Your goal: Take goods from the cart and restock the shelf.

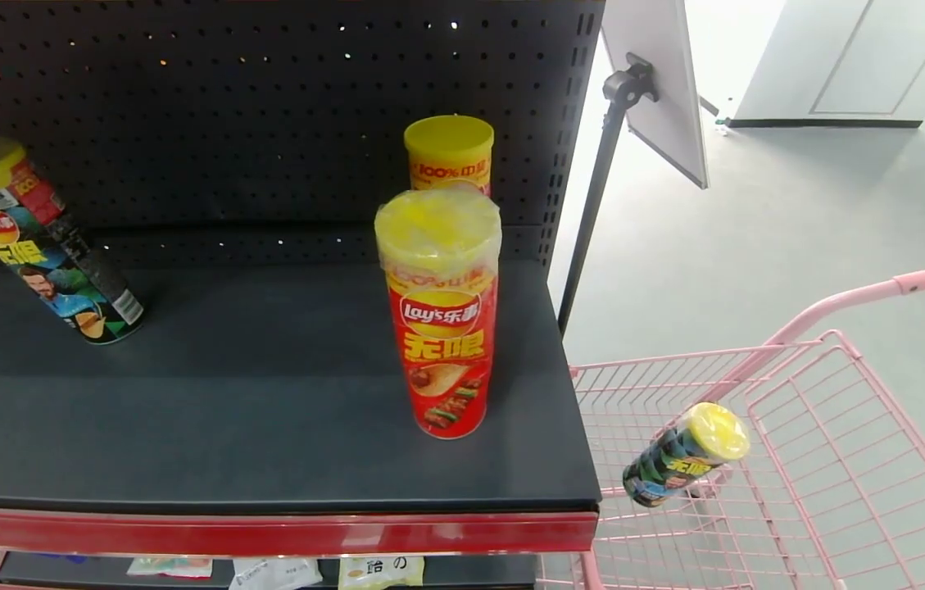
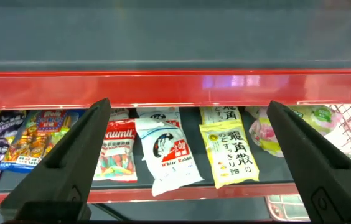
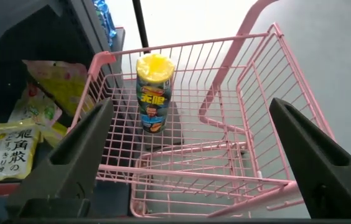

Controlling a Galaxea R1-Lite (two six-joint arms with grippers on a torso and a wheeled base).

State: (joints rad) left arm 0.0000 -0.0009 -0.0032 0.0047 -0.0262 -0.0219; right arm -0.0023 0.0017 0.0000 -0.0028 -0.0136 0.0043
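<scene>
The green chip can (image 1: 685, 453) stands with its yellow lid up inside the pink cart (image 1: 904, 287), on the wire floor near the cart's shelf-side wall, and we see nothing else in the basket with it. Our right gripper (image 3: 191, 102) hangs above the cart with its fingers spread wide and nothing between them, the can on the far side of the front rim from it. Just left of the cart is the dark shelf (image 1: 265, 410), where a red chip can (image 1: 442, 319) stands upright close to the cart-side end, with a second yellow-lidded can (image 1: 449, 154) right behind it. Far from the cart, another green can (image 1: 40, 242) stands upright on the shelf. Beyond the cart, a sign stand (image 1: 593, 221) rises by the shelf's corner. Our left gripper (image 2: 188, 104), also spread and empty, faces the red shelf edge (image 2: 175, 87) and the snack bags (image 2: 163, 152) on the tier below.
</scene>
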